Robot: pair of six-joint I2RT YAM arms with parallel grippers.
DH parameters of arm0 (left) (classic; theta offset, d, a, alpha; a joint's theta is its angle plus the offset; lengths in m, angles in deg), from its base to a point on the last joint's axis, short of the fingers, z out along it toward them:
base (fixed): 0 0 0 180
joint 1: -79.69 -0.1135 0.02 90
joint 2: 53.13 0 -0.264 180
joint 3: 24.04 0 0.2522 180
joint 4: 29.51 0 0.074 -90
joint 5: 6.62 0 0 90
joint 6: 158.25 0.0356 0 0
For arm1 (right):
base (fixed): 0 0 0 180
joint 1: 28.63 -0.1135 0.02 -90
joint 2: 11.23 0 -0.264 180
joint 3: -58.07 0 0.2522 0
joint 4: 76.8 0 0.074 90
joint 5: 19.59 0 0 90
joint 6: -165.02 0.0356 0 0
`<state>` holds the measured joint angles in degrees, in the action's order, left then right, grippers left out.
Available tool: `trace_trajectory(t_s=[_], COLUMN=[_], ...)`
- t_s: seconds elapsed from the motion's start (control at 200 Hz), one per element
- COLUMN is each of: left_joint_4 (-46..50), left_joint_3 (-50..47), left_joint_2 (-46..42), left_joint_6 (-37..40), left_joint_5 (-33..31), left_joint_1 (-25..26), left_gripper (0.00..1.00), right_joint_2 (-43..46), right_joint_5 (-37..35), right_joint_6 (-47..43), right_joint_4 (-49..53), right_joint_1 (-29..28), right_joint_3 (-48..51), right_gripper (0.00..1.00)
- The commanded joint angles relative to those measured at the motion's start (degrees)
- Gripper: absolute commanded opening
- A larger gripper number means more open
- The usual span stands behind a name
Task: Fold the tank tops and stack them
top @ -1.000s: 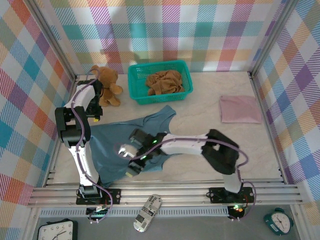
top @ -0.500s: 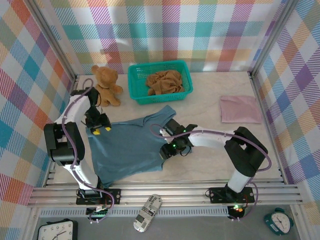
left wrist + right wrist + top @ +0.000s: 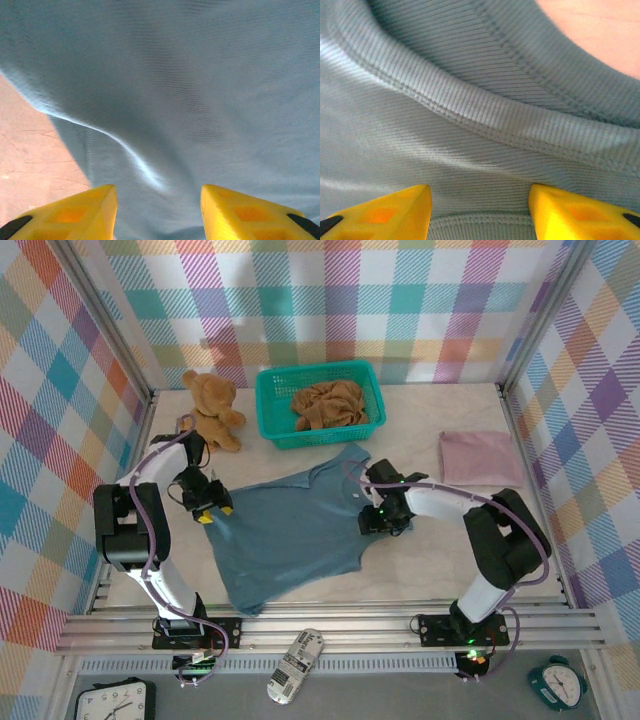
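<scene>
Tank top in blue (image 3: 290, 535) lay spread flat at center frame on the table (image 3: 440, 555), pink top (image 3: 480, 458) folded at right, brown top (image 3: 328, 403) bunched in the basket (image 3: 268, 410). Left gripper (image 3: 206, 512) at the blue cloth's left edge and right gripper (image 3: 378, 522) at its right edge stood with fingers apart.

The slate blue tank top (image 3: 290, 535) is spread nearly flat across the left-centre of the tabletop (image 3: 420, 560), straps toward the right side, with soft creases in its ribbed cloth. The dusty pink tank top (image 3: 480, 458) is laid folded into a rectangle at the right. The ochre brown tank top (image 3: 328, 403) is bunched inside the teal basket (image 3: 316, 368).
</scene>
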<state>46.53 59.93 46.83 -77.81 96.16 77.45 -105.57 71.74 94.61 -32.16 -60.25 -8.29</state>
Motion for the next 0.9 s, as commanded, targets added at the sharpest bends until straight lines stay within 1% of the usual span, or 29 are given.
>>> trace_trajectory(t_s=[0.0, 0.11, 0.18, 0.305, 0.37, 0.42, 0.49, 0.59, 0.715, 0.78, 0.82, 0.895], left_joint_4=[-3.31, -6.4, -8.0, -10.05, -9.11, -8.53, -7.83, -7.03, -4.2, -2.98, -2.48, -2.22], left_joint_3=[-2.52, -4.31, -5.0, -4.79, -3.96, -3.46, -2.02, 0.15, 3.56, 5.51, 6.83, 7.95], left_joint_2=[-0.13, 0.72, 1.91, 2.22, 3.76, 5.21, 7.17, 8.65, 11.25, 12.36, 12.34, 11.06], left_joint_6=[-2.17, -3.82, -4.46, -4.88, -3.58, -2.4, -1.07, -0.08, 2.08, 3.24, 3.49, 3.37], left_joint_5=[3.26, 3.84, 2.85, 1.45, -1.24, -3.64, -7.31, -12.6, -20.3, -23.51, -23.9, -22.16], left_joint_1=[2.01, 3.76, 3.95, 3.95, 3.94, 3.83, 3.82, 3.74, 3.73, 3.73, 3.73, 3.82], left_gripper=[0.47, 0.47, 0.46, 0.42, 0.38, 0.35, 0.32, 0.31, 0.33, 0.41, 0.44, 0.47], right_joint_2=[1.94, 4.93, 7.2, 11.98, 11.81, 10.75, 8.39, 5.81, 2.11, 0.77, 0.57, 1.32], right_joint_5=[-3.16, -2.49, -2.32, 2.28, 3.16, 2.37, 1.5, 0.81, 0.57, 0.52, 0.52, 2.24], right_joint_6=[3.22, 0.49, -2.53, -6.15, -7.99, -9.39, -9.17, -7.0, -5.58, -5.98, -6.36, -7.72], right_joint_4=[6.31, 6.22, 5.87, -1.13, -3.77, -4.57, -4.24, -5.86, -5.8, -5.59, -5.71, -6.73], right_joint_1=[3.13, 3.2, 3.06, 1.19, -0.82, -2.42, -2.78, -2.75, -2.77, -2.8, -2.74, -2.75], right_joint_3=[2.67, 2.13, 1.12, 1.96, 1.52, 0.74, -0.3, 0.22, 0.15, -0.12, -0.29, -0.31], right_gripper=[0.56, 0.56, 0.57, 0.57, 0.58, 0.58, 0.58, 0.58, 0.57, 0.57, 0.57, 0.57])
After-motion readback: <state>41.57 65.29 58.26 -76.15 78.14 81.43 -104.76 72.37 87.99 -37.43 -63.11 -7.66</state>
